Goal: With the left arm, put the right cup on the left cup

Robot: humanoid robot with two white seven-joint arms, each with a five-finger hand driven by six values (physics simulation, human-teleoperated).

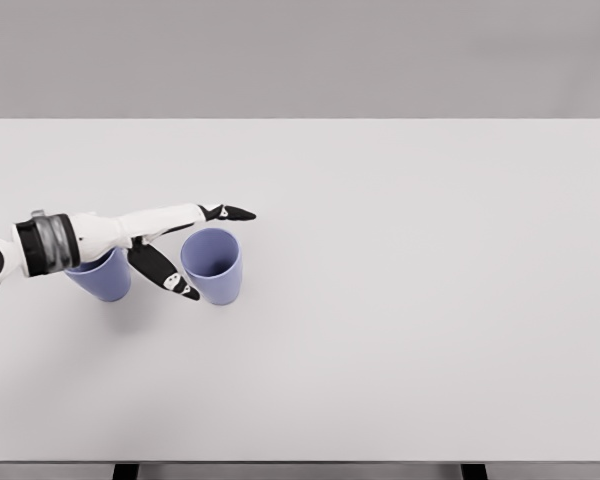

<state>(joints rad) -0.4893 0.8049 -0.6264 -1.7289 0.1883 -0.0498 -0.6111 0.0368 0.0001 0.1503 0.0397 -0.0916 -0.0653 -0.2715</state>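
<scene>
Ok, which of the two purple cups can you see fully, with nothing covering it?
The right purple cup; the left purple cup sits partly hidden under the left hand's wrist.

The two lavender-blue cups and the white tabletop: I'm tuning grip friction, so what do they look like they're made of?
Right lavender-blue cup and left lavender-blue cup: probably matte plastic; even colour, thin rim, no glints. It is a render, so glazed ceramic can't be ruled out. White tabletop: smooth, flat, matte, like laminate or painted board; soft shadows, no grain. The left hand, fingers spread, holds nothing.

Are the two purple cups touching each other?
Apart. The head view shows a strip of white table between the left cup and the right cup.
</scene>
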